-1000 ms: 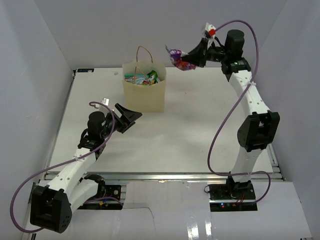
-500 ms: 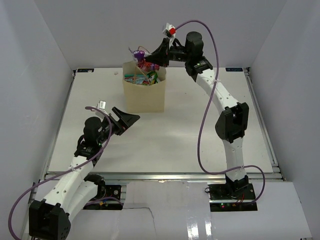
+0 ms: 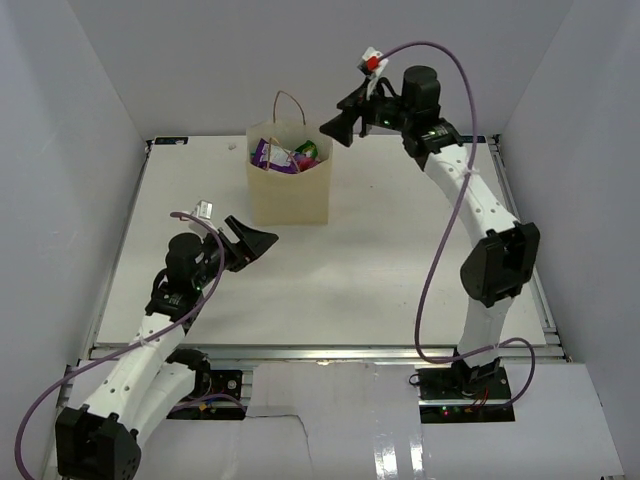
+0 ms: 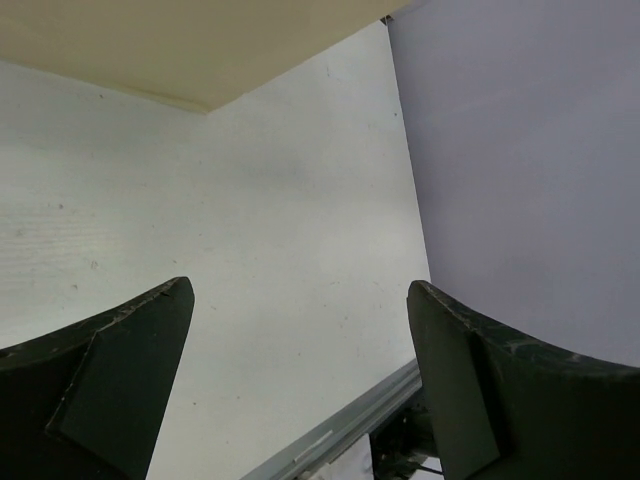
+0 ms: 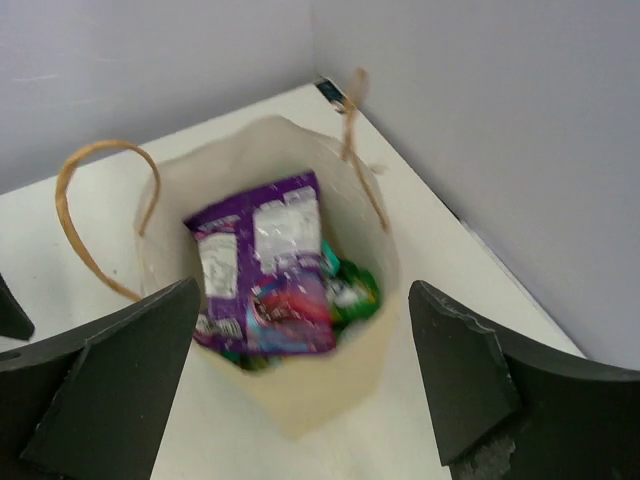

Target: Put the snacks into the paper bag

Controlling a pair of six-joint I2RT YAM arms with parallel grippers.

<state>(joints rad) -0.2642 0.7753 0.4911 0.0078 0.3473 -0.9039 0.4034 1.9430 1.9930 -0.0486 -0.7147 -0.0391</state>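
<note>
The paper bag (image 3: 288, 195) stands upright at the table's back centre, its loop handles up. A purple-white packet (image 3: 268, 153) lies on top of the other snacks (image 3: 305, 152) inside it. In the right wrist view I look down into the bag (image 5: 320, 400): the purple packet (image 5: 262, 270) covers a green one (image 5: 352, 287). My right gripper (image 3: 338, 126) hangs open and empty just right of the bag's rim, above it (image 5: 300, 290). My left gripper (image 3: 250, 240) hovers open and empty in front of the bag, whose tan wall (image 4: 200, 40) fills the top of its view.
White walls close in the table on the left, back and right. A metal rail (image 3: 320, 350) runs along the near edge. The bag's handles (image 5: 100, 150) stick up above its rim. No snacks lie on the table surface (image 3: 400, 260).
My right gripper carried the purple packet left over the bag, opened and let it fall inside, then drew back to the right. The left arm barely shifted.
</note>
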